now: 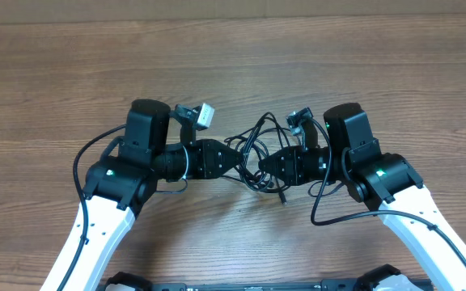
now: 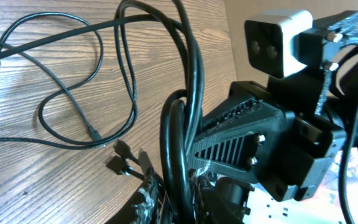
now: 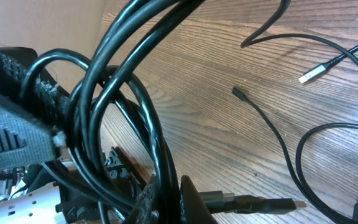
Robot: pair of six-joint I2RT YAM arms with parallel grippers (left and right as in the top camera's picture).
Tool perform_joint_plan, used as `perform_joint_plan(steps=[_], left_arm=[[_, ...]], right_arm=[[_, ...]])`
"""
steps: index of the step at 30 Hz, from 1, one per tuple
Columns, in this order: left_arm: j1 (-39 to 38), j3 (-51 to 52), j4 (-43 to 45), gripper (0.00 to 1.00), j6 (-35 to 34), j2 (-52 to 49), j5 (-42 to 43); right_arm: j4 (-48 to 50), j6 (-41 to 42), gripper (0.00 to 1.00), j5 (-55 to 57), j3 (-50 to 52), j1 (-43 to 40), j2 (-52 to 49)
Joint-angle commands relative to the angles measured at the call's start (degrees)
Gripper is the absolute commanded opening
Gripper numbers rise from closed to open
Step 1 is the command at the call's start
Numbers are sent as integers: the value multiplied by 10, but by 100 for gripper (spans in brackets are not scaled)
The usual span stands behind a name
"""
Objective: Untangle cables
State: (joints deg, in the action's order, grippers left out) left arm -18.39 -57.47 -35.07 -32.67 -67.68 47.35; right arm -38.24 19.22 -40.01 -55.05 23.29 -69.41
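The tangled black cables (image 2: 195,70) hang above the wooden counter (image 1: 71,73) just right of the left tool (image 1: 236,158), which seems clamped on several strands, though its pads show poorly. The right tool (image 1: 264,166), facing the left tool, is closed tight beside the same bundle.

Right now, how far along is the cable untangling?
Done: nothing obvious; the cables sit looped together in one bundle. In hand: right pincer is shut beside the bundle; left pincer is at it from the other side, grip unclear. Left: separate the loops and lay each cord out alone.
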Motion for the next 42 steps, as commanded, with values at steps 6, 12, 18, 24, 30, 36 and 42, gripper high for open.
perform_joint_plan(steps=[6,12,18,24,30,36,42], left_arm=[[-13,-3,7,19,-33,2,-48],[-18,-3,7,14,-35,2,-61],[-40,-3,10,9,-56,2,-83],[-57,-3,19,6,-68,2,-103],[-57,-3,19,4,-77,2,-103],[-57,-3,19,17,-77,2,-104],[-57,-3,20,10,-77,2,-105]], right_arm=[[4,-6,4,3,-2,-2,-1],[4,-6,4,-1,-2,-2,-1],[4,-6,4,-1,-2,-2,-1],[4,-6,4,-1,-2,-2,-1],[4,-6,4,-1,-2,-2,-1],[4,-6,4,-1,-2,-2,-1],[4,-6,4,-1,-2,-2,-1]])
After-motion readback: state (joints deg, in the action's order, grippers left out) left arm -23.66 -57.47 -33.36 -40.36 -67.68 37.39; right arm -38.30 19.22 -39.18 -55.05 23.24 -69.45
